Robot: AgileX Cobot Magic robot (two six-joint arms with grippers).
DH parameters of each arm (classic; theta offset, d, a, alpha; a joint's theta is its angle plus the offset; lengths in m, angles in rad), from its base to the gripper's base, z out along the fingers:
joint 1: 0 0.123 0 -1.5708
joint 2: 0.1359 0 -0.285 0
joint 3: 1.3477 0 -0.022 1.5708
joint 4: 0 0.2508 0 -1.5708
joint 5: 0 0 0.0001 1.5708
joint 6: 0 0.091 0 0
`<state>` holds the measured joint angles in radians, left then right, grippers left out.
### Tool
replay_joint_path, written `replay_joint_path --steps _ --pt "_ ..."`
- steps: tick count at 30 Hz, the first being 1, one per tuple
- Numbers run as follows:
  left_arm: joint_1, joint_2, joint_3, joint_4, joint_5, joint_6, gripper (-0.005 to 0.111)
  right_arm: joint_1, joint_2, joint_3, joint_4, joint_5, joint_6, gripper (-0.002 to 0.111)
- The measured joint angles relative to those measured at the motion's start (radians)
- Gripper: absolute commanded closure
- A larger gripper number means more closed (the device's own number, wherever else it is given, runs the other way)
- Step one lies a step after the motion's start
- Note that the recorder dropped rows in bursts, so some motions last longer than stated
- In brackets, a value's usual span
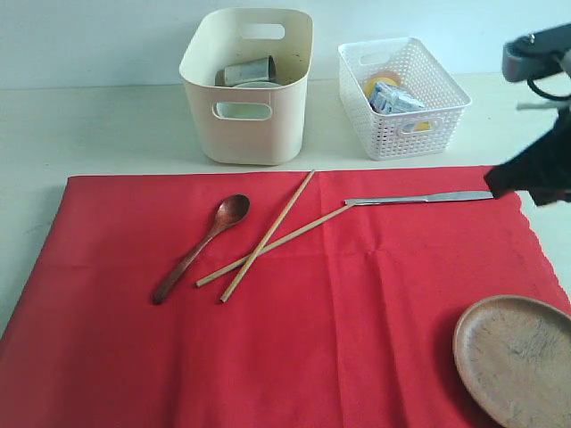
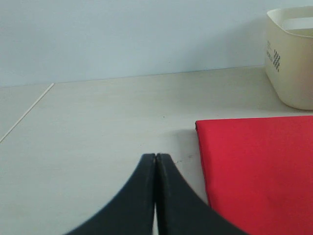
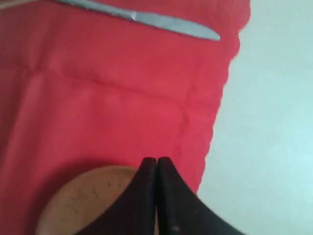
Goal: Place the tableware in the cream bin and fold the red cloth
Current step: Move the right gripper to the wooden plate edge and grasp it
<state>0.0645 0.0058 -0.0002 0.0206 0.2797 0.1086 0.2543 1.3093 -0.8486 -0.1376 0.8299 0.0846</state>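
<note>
The red cloth (image 1: 294, 303) lies spread flat on the table. On it rest a dark wooden spoon (image 1: 203, 245), two crossed chopsticks (image 1: 268, 236), a silver knife (image 1: 419, 197) and a round brown plate (image 1: 517, 357) at the front right. Behind the cloth stands the cream bin (image 1: 245, 134), holding a steel cup (image 1: 248, 71); a pale bowl (image 1: 243, 111) shows through its handle hole. My right gripper (image 3: 156, 160) is shut and empty, hovering over the plate's (image 3: 88, 200) edge near the knife tip (image 3: 195, 29). My left gripper (image 2: 156, 156) is shut and empty above bare table beside the cloth's corner (image 2: 254, 166).
A white lattice basket (image 1: 401, 85) holding a small carton and other items stands right of the bin. The cloth's scalloped edge (image 3: 215, 122) runs along the right side, with pale table beyond it. A wall closes the back.
</note>
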Motion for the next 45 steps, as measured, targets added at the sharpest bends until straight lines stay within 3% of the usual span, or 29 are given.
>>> replay_joint_path --steps 3,9,11,16,18,20,25,42,45 --pt "0.0 0.0 0.0 0.0 0.0 0.0 0.105 -0.087 0.022 0.046 0.053 0.014 -0.056 0.108" --pt "0.0 0.0 0.0 0.0 0.0 0.0 0.105 -0.297 0.144 0.059 0.36 0.093 -0.356 0.108" --pt "0.0 0.0 0.0 0.0 0.0 0.0 0.105 -0.325 0.215 0.06 0.394 0.107 -0.377 0.103" --pt "0.0 0.0 0.0 0.0 0.0 0.0 0.105 -0.33 0.257 0.064 0.258 0.096 -0.206 0.068" --pt "0.0 0.0 0.0 0.0 0.0 0.0 0.105 -0.332 0.257 0.064 0.232 0.073 -0.177 0.048" --pt "0.0 0.0 0.0 0.0 0.0 0.0 0.105 -0.332 0.267 0.077 0.232 0.049 -0.187 0.045" --pt "0.0 0.0 0.0 0.0 0.0 0.0 0.105 -0.332 0.339 0.105 0.232 0.0 -0.245 0.05" --pt "0.0 0.0 0.0 0.0 0.0 0.0 0.105 -0.332 0.422 0.112 0.342 0.018 -0.363 0.106" --pt "0.0 0.0 0.0 0.0 0.0 0.0 0.105 -0.332 0.422 0.112 0.38 0.026 -0.369 0.108"
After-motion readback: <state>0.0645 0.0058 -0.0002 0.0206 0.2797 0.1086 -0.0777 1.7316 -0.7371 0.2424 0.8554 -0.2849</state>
